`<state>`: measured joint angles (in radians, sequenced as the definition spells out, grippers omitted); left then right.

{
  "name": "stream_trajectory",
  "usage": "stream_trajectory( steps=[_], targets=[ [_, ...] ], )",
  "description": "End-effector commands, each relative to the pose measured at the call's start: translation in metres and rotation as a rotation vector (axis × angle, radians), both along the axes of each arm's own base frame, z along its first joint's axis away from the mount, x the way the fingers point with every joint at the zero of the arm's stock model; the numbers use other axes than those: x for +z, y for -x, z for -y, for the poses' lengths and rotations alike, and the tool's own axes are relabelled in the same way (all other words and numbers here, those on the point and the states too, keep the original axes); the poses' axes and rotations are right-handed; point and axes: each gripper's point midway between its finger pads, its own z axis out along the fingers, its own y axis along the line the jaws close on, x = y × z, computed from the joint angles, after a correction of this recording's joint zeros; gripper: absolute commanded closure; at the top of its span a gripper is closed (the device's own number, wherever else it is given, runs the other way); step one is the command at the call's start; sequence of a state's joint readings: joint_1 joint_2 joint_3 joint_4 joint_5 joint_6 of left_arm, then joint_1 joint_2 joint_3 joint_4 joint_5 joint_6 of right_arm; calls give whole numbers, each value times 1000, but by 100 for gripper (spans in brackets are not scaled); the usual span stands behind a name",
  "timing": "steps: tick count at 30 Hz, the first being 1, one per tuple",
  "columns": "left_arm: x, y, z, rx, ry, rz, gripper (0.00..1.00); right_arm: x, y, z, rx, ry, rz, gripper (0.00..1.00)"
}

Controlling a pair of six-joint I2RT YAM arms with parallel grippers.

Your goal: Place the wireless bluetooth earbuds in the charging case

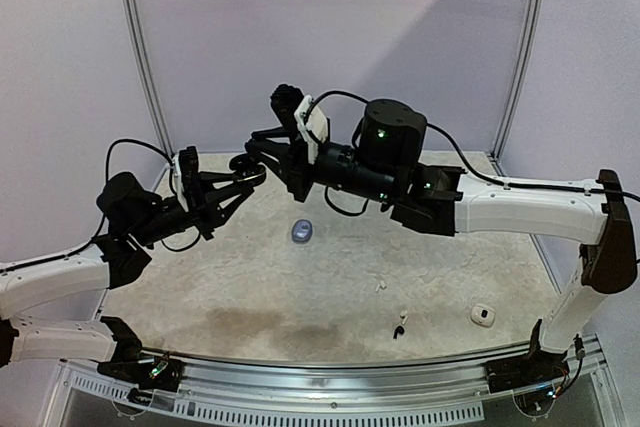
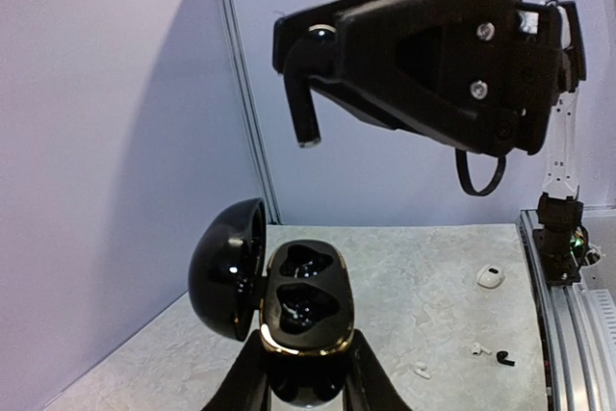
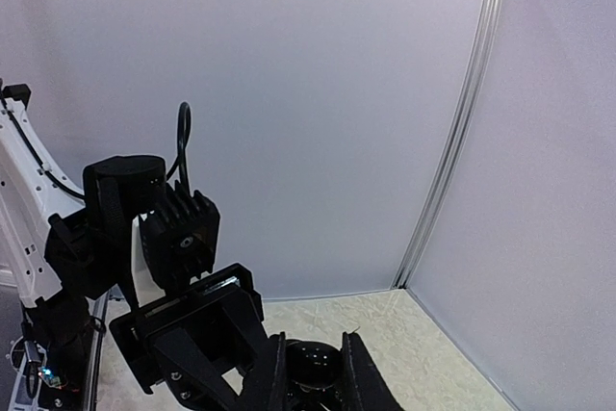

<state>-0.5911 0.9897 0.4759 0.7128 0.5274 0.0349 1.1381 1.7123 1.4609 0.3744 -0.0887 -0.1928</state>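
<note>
Black earbud [image 2: 304,108] is pinched stem-down at the right gripper [image 2: 316,45] tips; slip or rotation is likely if the stem is dragged on a rim of the wells [image 2: 300,262]; stem looks tilted against them, so a jam is possible; open lid [image 2: 229,267] at 9 o'clock of the charging case [image 2: 332,320] could be clipped; case is clenched by the left gripper [image 2: 306,358]; earbud is held at 12 o'clock of the case, well apart; loose earbuds [image 2: 478,348] lie on the table [image 2: 414,267] at 4 o'clock.
</note>
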Motion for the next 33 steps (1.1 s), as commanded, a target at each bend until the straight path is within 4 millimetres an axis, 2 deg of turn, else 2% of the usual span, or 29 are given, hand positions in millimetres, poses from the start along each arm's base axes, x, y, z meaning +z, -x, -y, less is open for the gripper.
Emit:
stream_trajectory(
  steps=[1,16,21,33],
  targets=[
    [10,-3,1,0,16,13,100,-18,-8,-3,-15,32,-1,100],
    [11,-4,1,3,20,18,100,-35,-20,5,-83,51,-16,100],
    [12,-4,1,6,27,22,100,-40,-30,8,-141,53,-15,100],
    [11,-8,1,28,29,39,100,-44,-29,6,-130,49,-19,100]
  ],
)
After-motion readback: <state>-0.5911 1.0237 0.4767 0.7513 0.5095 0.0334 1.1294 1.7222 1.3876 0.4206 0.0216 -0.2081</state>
